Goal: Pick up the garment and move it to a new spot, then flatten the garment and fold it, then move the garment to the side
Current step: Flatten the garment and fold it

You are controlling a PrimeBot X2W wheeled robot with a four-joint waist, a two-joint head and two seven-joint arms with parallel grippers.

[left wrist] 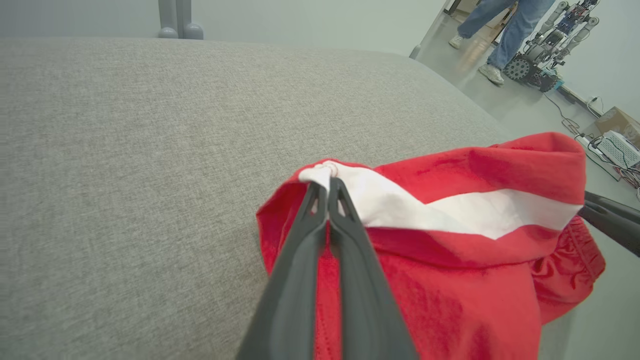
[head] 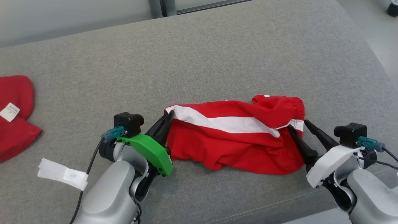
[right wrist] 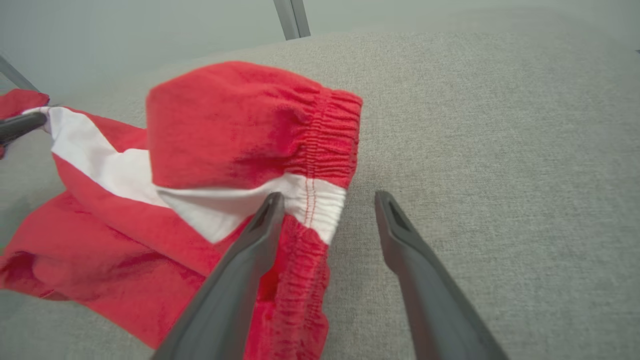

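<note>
While my left gripper [head: 168, 115] pinched a corner of the limp garment [head: 230, 140], my right gripper [head: 298, 123] gaped with the elastic waistband [right wrist: 325, 145] at its fingertips, not yet held.

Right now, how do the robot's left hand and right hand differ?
The green-covered left hand is shut on the white-striped corner of the red fabric garment; the white-covered right hand is open at the elastic waistband end, gripping nothing. Both have long dark fingers at the garment's ends.

Garment [head: 236, 137] (on cushion [head: 217, 56]) lies between left pincer [head: 169, 115] and right pincer [head: 298, 124] — flanked.
</note>
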